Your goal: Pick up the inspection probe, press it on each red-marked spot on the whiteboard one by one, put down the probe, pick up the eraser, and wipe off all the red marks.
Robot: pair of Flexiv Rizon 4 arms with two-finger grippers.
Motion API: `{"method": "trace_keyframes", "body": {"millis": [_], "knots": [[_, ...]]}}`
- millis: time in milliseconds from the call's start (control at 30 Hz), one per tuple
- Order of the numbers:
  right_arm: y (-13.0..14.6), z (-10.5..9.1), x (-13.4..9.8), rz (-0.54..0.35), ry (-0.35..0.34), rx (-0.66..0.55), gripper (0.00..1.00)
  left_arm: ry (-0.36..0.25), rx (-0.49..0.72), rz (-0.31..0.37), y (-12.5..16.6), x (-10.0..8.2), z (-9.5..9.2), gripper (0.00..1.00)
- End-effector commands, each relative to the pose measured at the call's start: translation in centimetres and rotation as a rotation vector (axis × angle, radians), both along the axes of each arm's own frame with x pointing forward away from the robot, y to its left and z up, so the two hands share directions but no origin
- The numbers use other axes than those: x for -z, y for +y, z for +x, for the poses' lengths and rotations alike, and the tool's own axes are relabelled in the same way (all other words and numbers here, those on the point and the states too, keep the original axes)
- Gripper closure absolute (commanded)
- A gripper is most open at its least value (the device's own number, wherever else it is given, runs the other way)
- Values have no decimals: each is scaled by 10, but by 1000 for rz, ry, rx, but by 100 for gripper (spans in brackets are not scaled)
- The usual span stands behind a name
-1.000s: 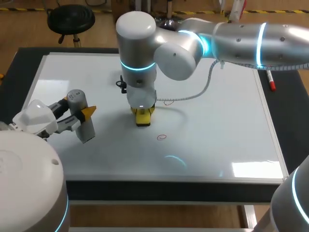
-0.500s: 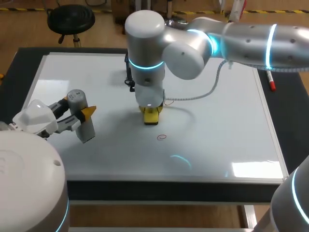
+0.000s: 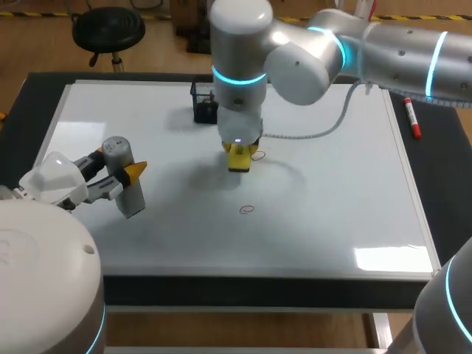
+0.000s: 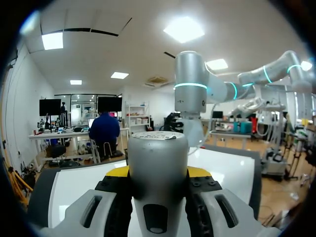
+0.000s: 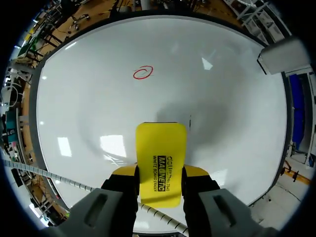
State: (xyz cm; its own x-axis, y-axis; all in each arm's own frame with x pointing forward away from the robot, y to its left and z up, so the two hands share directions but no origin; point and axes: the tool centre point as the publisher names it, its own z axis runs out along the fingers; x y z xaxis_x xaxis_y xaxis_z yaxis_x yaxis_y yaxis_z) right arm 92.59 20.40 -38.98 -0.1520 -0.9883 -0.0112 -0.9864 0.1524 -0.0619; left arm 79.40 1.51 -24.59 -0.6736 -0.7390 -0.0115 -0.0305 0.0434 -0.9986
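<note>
Right end effector point(image 5: 160, 173) clamps eraser point(image 5: 161, 148) at whiteboard point(image 5: 237, 98); press flat, sweep fully across red mark point(image 5: 142, 73). Left end effector point(image 4: 158, 172) grips probe point(image 4: 158, 148).

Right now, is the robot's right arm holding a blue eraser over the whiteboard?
Not blue. The eraser in the right gripper is yellow, as the right wrist view shows. It is indeed held over the whiteboard.
</note>
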Motion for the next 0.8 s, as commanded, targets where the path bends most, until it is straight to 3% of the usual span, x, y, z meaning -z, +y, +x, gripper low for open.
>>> {"method": "trace_keyframes", "body": {"millis": [33,433,800], "knots": [[-36,8,-12,23,-6,47,100,0,-9,3,-3,-1,1,100],[-144,41,-21,5,-15,285,100,0,-9,3,-3,-1,1,100],[-234,59,-21,-35,-12,484,100,0,-9,3,-3,-1,1,100]]}}
